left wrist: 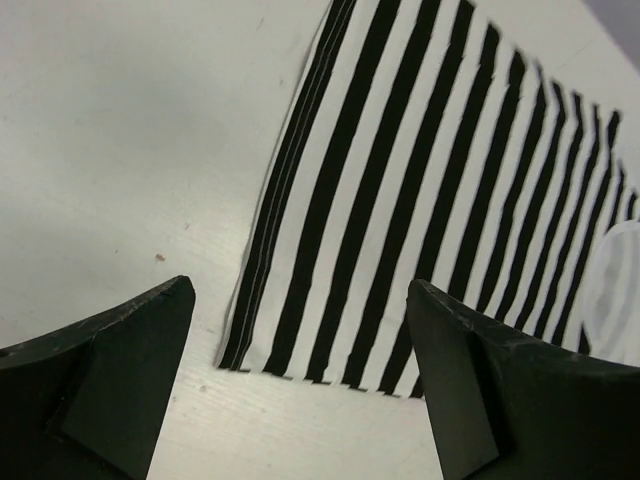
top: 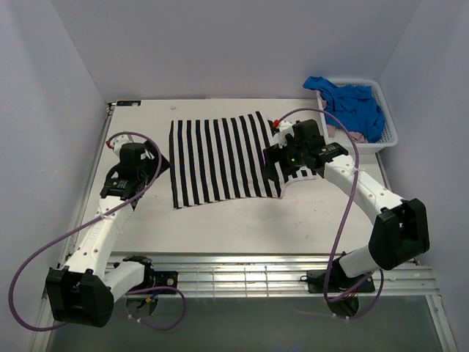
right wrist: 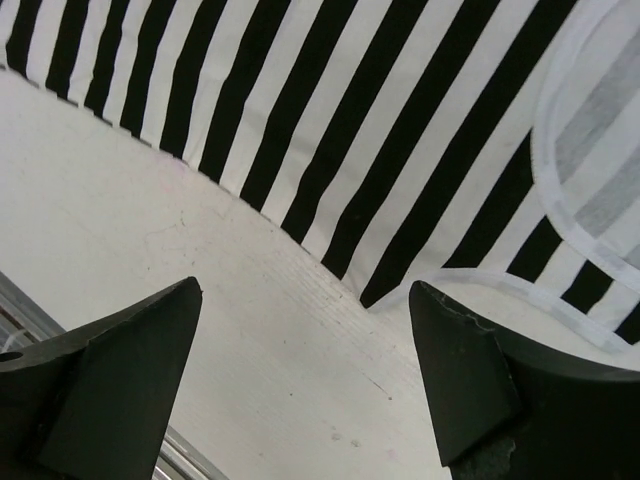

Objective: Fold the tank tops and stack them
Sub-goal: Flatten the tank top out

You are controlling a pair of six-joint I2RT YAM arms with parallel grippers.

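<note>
The black-and-white striped tank top (top: 220, 158) lies spread flat in the middle of the table. My left gripper (top: 155, 163) is open and empty just off its left edge. In the left wrist view the striped top (left wrist: 420, 180) shows a hem corner between the fingers (left wrist: 110, 370). My right gripper (top: 277, 167) is open and empty over the top's right side by an armhole. The right wrist view shows the striped top (right wrist: 330, 110) with its white-trimmed armhole ahead of the gripper (right wrist: 305, 340). The blue top (top: 352, 103) and the pink top (top: 357, 136) lie bunched in the basket.
The white lattice basket (top: 390, 136) stands at the back right corner of the table (top: 220, 227). White walls close in the left, back and right sides. A metal rail (top: 256, 275) runs along the near edge by the arm bases.
</note>
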